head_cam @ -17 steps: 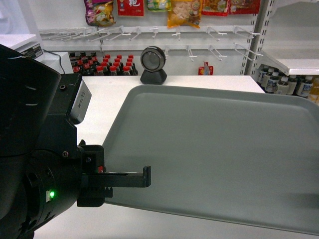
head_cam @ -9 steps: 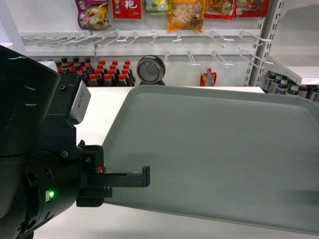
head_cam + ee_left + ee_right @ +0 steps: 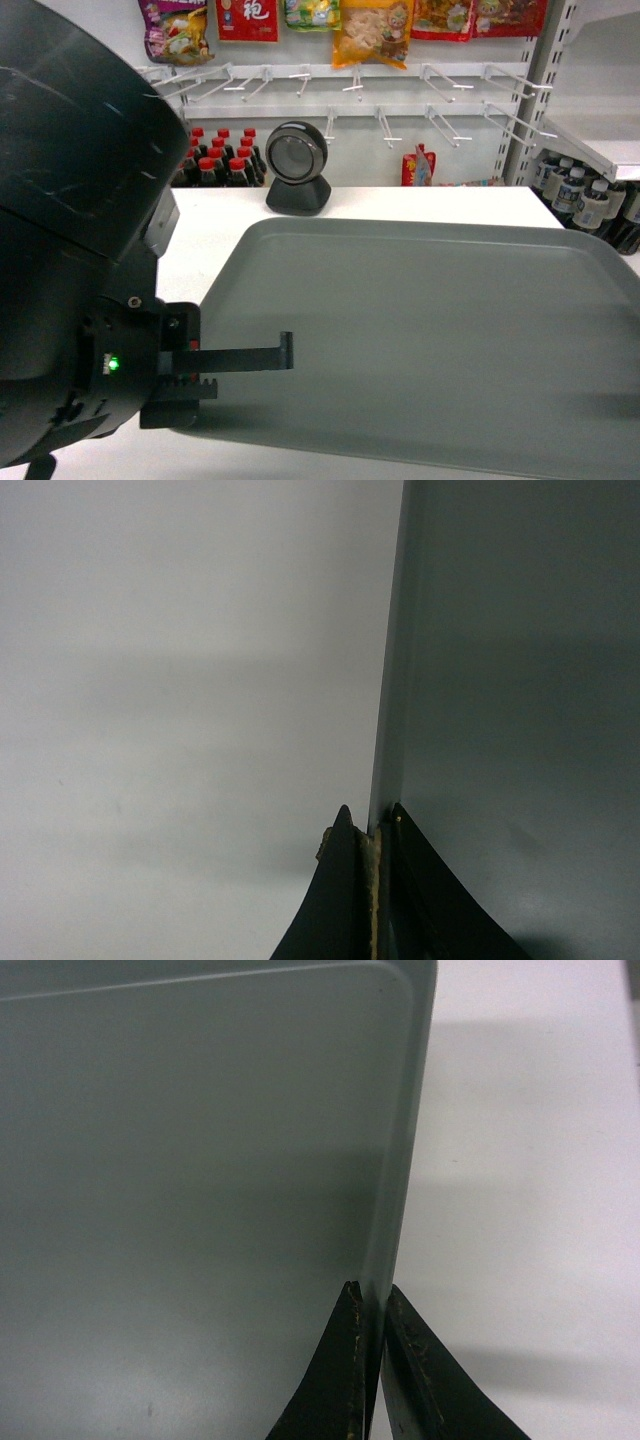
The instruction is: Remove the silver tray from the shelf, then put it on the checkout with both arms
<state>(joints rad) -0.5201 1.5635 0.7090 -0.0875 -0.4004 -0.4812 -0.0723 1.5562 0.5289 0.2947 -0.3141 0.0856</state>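
Observation:
The silver tray is a wide grey-green tray held level over the white checkout, its far edge just short of the round black scanner. My left gripper is shut on the tray's left rim; in the left wrist view its jaws pinch the rim, with tray on the right and counter on the left. My right gripper is shut on the right rim of the tray near a rounded corner, with counter beyond. The right gripper is outside the head view.
The white shelf with its slotted upright stands at the right, bottles below it. Rows of red-capped bottles and peg hooks with snack bags line the back wall. My left arm's black body fills the left side.
The scanner and counter have slid lower and nearer in the head view, and the tray's far edge sits lower. My left arm's body covers more of the upper left. Both grips hold.

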